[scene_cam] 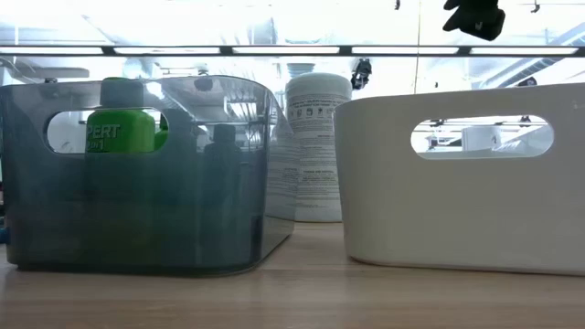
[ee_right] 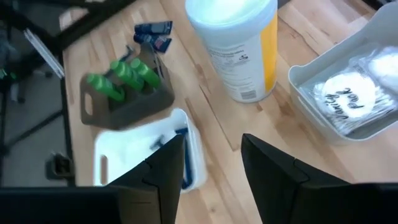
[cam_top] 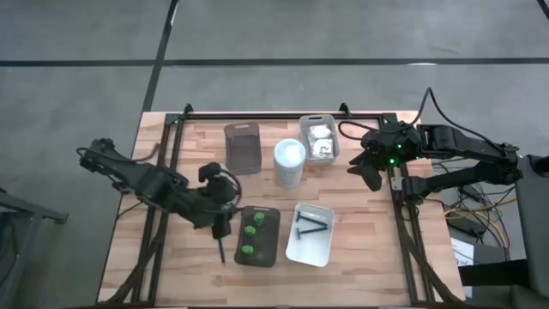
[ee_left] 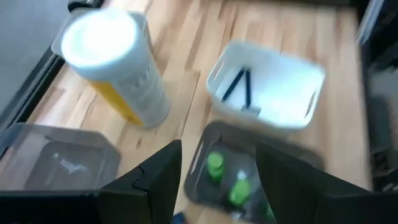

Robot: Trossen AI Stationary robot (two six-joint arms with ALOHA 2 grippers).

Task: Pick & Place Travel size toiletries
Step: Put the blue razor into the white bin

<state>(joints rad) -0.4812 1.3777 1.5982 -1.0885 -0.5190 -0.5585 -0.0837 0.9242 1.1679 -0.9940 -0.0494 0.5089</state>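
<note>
Left gripper (cam_top: 219, 225) hovered well up at the lower left of the high view, just beside the left edge of the grey tray (cam_top: 271, 249), its jaws spread wide with nothing visibly between them. Right gripper (cam_top: 367, 168) hung at the upper right of that frame, well apart from the trays, its fingers parted and empty.

Three green bottles (cam_top: 250, 232) stood upright in the grey tray, caps up, their long axes vertical and lined up roughly along the tray's length. Two slim razors (cam_top: 310, 225) lay flat in the white tray (cam_top: 298, 250) at lower centre, converging toward the right of the frame. White packets (cam_top: 321, 140) sat in the clear tray (cam_top: 331, 156) at upper centre, beside the tall white cylinder (cam_top: 289, 163). A dark navy tube (cam_top: 220, 251) lay on the table (cam_top: 360, 249) directly under the left gripper, its long axis running near vertical in the frame, tipped slightly toward lower right; which end was the cap could not be told.

Judging from this, the main risk was the tube's closeness to the tray wall: a descent slightly off line could clip the rim and shove the tray, toppling the upright bottles. Fingers closing along the tube's length, not across it, would likely squirt it away.
</note>
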